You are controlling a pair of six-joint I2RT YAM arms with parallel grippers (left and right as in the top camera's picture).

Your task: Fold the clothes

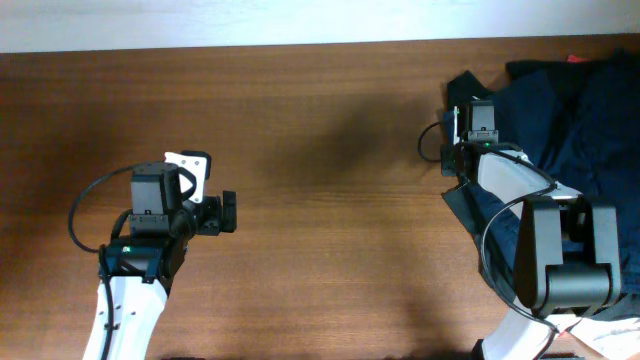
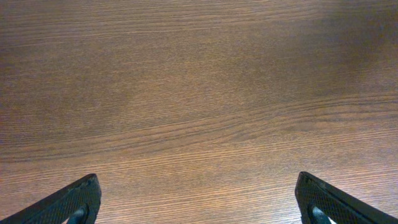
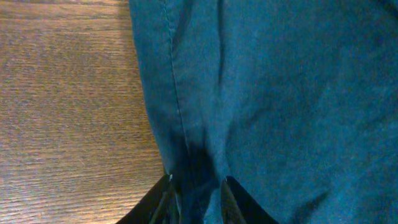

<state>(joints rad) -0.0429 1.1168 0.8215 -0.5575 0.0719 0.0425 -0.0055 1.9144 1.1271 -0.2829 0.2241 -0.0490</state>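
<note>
The clothes (image 1: pixel 575 105) lie heaped at the far right corner of the table (image 1: pixel 320 150), dark blue pieces over darker ones, the pile running along the right edge towards the near side. The right gripper (image 1: pixel 472 104) sits at the left border of that pile. In the right wrist view its 2 fingers (image 3: pixel 166 200) stand narrow, with a bunched fold of the navy garment (image 3: pixel 280 93) pinched between them. A stitched seam runs down this cloth just beside its edge, and bare wood shows to the left of it. The left gripper (image 1: pixel 228 213) is near the left edge, well apart from the clothes. Its fingers (image 2: pixel 74 198) are spread wide over bare table, holding nothing.
</note>
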